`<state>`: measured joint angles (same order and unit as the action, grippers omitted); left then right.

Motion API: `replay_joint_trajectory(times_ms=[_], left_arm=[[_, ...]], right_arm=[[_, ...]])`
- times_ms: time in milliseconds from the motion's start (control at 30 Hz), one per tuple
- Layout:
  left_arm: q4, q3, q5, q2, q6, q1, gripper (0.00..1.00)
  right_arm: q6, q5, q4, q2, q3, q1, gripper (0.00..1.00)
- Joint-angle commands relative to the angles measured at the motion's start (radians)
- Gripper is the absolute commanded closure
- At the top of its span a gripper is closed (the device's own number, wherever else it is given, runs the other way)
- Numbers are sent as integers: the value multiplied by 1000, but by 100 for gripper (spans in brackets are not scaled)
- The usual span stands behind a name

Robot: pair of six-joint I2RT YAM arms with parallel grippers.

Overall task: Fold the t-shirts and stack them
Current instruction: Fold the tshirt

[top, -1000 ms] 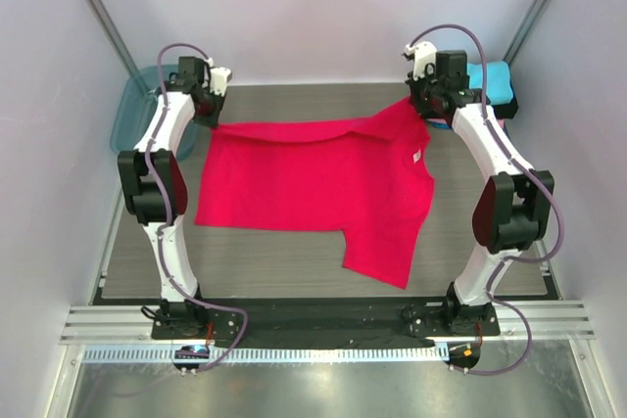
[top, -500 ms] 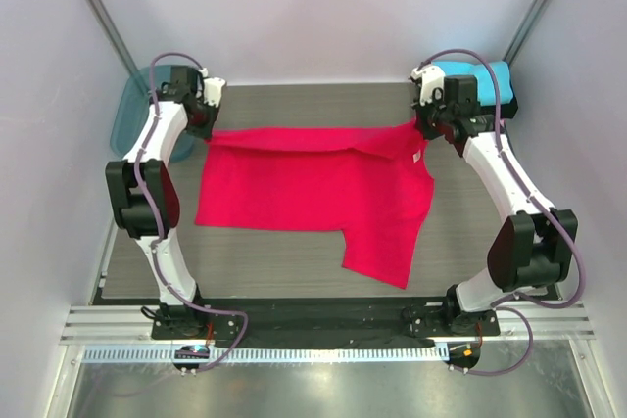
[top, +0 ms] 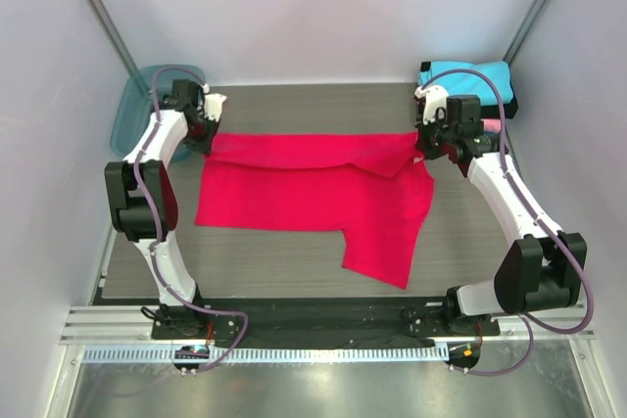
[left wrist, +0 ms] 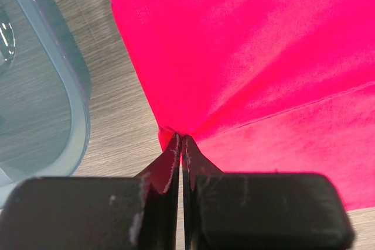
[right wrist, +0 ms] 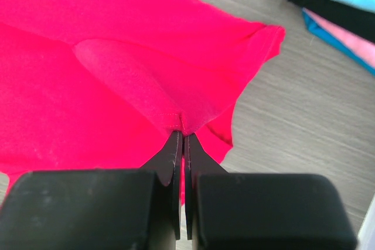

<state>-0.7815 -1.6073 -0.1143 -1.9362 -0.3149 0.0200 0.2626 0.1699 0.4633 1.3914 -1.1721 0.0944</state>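
At far left a teal bin sits at a far corner of the worktop. Just beside it our left tool is pressed together, pinching a far corner of the red shirt. The shirt lies spread across the middle, one sleeve pointing to the near edge. Our right tool pinches its other far corner likewise. Further right lie the folded shirts, cyan on top, black and pink beneath.
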Motion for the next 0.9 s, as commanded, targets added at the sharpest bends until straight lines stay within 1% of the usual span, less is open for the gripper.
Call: replay_joint_trajectory(times_ms=[0, 300, 433, 500, 533, 567, 633, 733, 800, 867], left_arm=[[11, 4, 8, 8, -16, 9, 100], [14, 14, 41, -38, -4, 17, 100], [13, 4, 83, -75, 7, 18, 100], [8, 3, 90, -83, 10, 18, 95], [8, 0, 103, -81, 14, 18, 86], [8, 0, 105, -75, 19, 20, 80], [2, -5, 94, -31, 30, 18, 71], [4, -17, 50, 32, 43, 12, 59], [-4, -42, 27, 40, 48, 6, 59], [-21, -72, 15, 11, 31, -8, 61]], right_arm=[[-34, 26, -23, -42, 17, -1, 99], [-45, 42, -37, 1, 17, -2, 99], [-48, 51, -40, 41, -11, -2, 99], [-49, 52, -40, 50, -21, -1, 99], [-52, 54, -38, 61, -26, 2, 99], [-56, 57, -40, 64, -31, 2, 99], [-54, 57, -38, 73, -43, 8, 99], [-51, 60, -40, 92, -61, 16, 99], [-52, 60, -41, 104, -67, 18, 99], [-51, 60, -45, 115, -67, 18, 99]])
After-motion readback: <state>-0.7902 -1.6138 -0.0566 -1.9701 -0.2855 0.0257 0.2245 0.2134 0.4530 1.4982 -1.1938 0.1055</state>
